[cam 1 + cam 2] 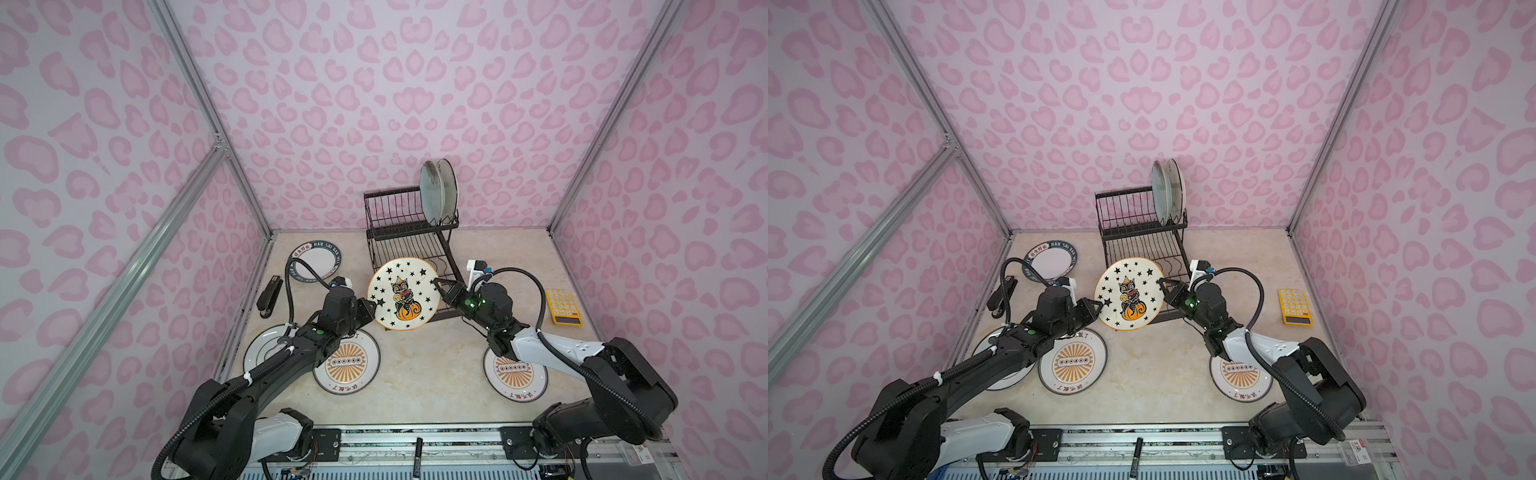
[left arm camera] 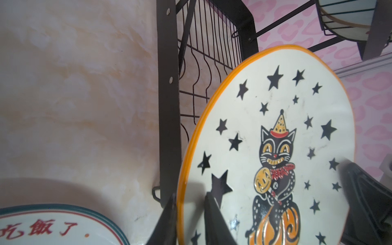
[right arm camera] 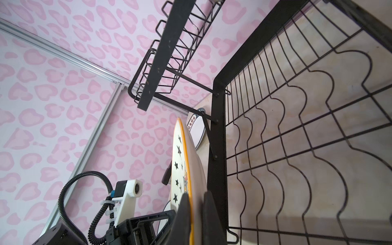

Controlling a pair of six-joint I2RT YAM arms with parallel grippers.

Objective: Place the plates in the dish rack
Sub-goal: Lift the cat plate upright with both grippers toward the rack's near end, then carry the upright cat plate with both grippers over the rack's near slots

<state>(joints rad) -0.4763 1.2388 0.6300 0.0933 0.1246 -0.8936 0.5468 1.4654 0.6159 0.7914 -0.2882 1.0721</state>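
Round glazed cat plate (image 1: 403,293), orange rim, held upright, in front of the lower tray of the black wire rack (image 1: 392,208). Right gripper (image 1: 437,284) clamped on its rim. Left gripper (image 1: 375,304) straddles the opposite rim; grip unclear.

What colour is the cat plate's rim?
Orange; the cat plate shows it best in the left wrist view.

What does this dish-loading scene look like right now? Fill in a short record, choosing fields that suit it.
Held plate: star-and-cat plate, upright, by the dish rack's lower tray
Right hand: shut on the plate's rim
Left hand: fingers straddle the opposite rim; grip unclear
Already racked: two plates, upright in the upper tier
Flat on table: lettered-rim plate, sunburst plate, second sunburst plate, white plate
Other items: yellow calculator, black stapler
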